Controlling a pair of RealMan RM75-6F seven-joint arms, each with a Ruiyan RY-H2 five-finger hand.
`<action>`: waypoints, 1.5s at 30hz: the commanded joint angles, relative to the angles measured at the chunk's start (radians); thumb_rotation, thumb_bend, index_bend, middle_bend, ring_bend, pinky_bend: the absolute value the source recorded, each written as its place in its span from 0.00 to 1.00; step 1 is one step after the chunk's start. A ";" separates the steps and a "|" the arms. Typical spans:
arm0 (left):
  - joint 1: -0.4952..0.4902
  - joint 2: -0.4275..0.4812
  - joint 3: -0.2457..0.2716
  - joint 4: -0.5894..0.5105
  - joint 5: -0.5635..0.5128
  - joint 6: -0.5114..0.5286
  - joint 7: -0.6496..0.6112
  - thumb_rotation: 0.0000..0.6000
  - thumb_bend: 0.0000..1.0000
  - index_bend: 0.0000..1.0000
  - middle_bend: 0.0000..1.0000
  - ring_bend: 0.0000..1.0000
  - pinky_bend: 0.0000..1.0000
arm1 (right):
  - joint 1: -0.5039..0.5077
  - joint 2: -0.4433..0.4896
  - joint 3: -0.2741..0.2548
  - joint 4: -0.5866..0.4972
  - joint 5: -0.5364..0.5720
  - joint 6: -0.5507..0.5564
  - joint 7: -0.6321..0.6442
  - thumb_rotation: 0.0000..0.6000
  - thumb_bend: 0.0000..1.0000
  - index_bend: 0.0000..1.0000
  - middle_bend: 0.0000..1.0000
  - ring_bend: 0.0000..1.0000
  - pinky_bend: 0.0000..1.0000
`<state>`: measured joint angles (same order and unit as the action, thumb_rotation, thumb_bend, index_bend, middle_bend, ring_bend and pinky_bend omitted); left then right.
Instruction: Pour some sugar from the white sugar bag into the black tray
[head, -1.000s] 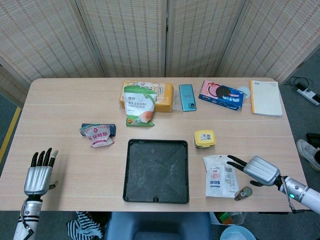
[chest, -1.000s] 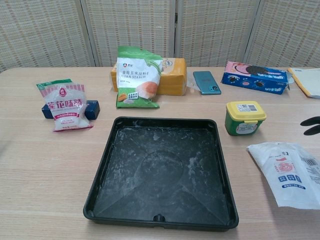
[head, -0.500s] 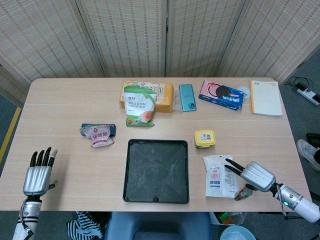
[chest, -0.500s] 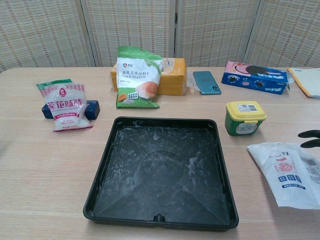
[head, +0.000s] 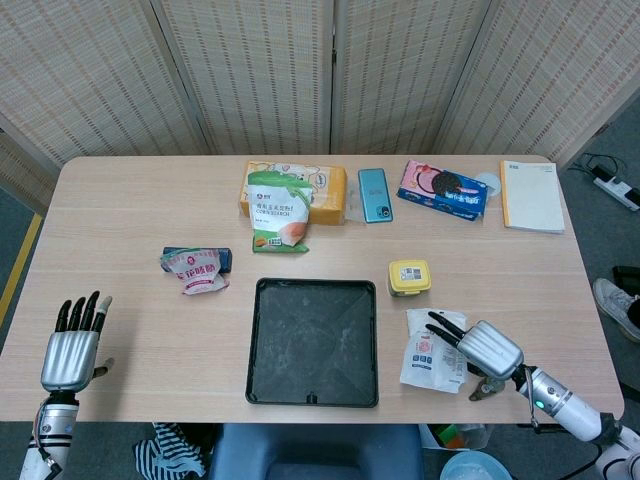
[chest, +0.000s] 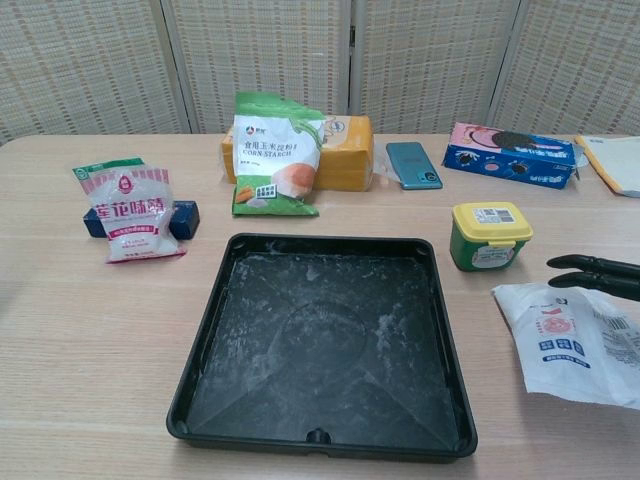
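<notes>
The black tray (head: 313, 340) (chest: 320, 340) lies at the table's front centre, dusted with white powder. Just to its right lies the white sugar bag (head: 428, 350) (chest: 570, 340), flat on the table. My right hand (head: 481, 347) (chest: 600, 275) lies over the bag's right side. Its dark fingers (head: 445, 331) stretch straight across the bag's top edge, and the thumb shows off the bag's front right corner. I see no closed grip on the bag. My left hand (head: 70, 350) hovers over the table's front left corner, fingers straight and apart, holding nothing.
A yellow-lidded tub (head: 409, 276) stands just behind the sugar bag. A pink-labelled bag (head: 197, 270) lies left of the tray. Along the back are a corn starch bag (head: 279, 208), a yellow box (head: 330, 194), a phone (head: 375, 194), a cookie box (head: 442, 188) and a notebook (head: 531, 195).
My right hand has slid left and forward onto the sugar bag, fingers now reaching over its top. The bag has shifted and crumpled slightly. The left hand has barely moved.
</notes>
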<state>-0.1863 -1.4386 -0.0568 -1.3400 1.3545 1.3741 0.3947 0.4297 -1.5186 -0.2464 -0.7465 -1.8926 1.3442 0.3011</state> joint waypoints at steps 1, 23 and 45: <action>0.000 0.007 0.000 -0.006 0.003 -0.001 -0.011 1.00 0.17 0.00 0.00 0.01 0.00 | 0.008 0.004 0.006 -0.049 0.008 -0.016 -0.023 1.00 0.28 0.00 0.00 0.77 0.92; 0.002 0.041 0.002 -0.033 0.014 -0.006 -0.056 1.00 0.17 0.00 0.00 0.02 0.00 | 0.115 0.071 0.102 -0.437 0.156 -0.295 -0.234 1.00 0.28 0.00 0.00 0.77 0.92; 0.001 0.014 -0.002 -0.011 -0.002 -0.012 -0.025 1.00 0.17 0.00 0.00 0.03 0.00 | 0.162 0.216 0.048 -0.460 0.168 -0.409 -0.068 1.00 0.27 0.00 0.00 0.76 0.92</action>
<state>-0.1859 -1.4233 -0.0554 -1.3533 1.3574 1.3632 0.3690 0.5830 -1.2838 -0.2068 -1.2303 -1.7321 0.9466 0.2205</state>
